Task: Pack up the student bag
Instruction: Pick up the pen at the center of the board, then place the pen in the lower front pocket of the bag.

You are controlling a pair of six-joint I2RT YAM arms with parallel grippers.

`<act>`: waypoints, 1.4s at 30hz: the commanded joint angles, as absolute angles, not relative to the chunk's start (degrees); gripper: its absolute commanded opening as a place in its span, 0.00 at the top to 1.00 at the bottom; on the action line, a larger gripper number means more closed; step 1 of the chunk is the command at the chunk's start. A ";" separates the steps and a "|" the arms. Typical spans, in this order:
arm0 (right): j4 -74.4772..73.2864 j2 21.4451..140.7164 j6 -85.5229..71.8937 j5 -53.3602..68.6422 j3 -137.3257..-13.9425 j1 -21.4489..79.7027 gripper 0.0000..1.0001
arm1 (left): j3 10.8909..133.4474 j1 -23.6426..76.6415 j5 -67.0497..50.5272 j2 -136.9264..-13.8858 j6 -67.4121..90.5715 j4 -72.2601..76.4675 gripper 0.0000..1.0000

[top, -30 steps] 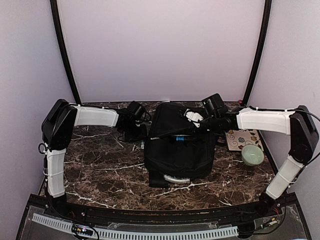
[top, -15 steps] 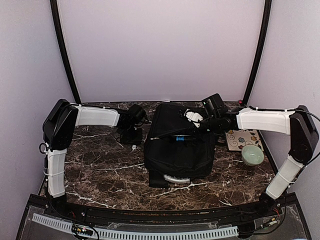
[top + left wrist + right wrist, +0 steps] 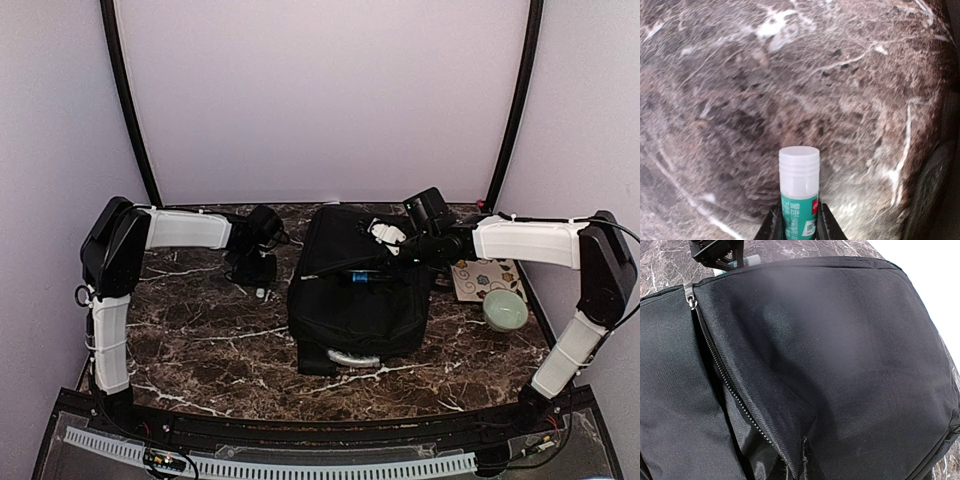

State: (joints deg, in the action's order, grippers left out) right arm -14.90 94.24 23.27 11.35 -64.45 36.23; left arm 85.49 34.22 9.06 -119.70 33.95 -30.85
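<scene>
While its arm stretches forward, the left gripper (image 3: 799, 224) clamps a glue stick (image 3: 799, 172) (white-capped).

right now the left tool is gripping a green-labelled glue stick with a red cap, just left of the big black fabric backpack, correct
The cap is white, not red, as the left wrist view shows. Otherwise right: the left tool grips the green-labelled plastic glue stick, just left of the large black fabric backpack.
</scene>
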 commanded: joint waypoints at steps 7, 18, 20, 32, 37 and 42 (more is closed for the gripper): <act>-14.35 94.21 22.47 15.28 -65.65 37.29 1.00 | 76.67 40.53 7.90 -96.88 24.64 -26.91 0.85; -14.63 94.49 22.33 15.28 -65.65 37.32 1.00 | 69.30 52.14 -1.45 -87.80 5.84 -3.21 0.88; -14.67 94.48 22.22 15.29 -65.65 37.31 1.00 | 68.94 54.15 -1.23 -88.64 1.72 -0.70 0.89; -14.53 93.95 22.01 15.49 -65.65 37.27 1.00 | 72.88 65.55 16.88 -101.91 -29.83 1.41 0.90; -14.41 94.08 22.06 15.74 -65.68 37.27 1.00 | 75.49 68.11 20.52 -107.10 -37.34 2.41 0.90; -14.57 94.13 22.05 16.12 -65.65 37.27 1.00 | 77.00 68.55 25.28 -110.34 -44.96 5.87 0.91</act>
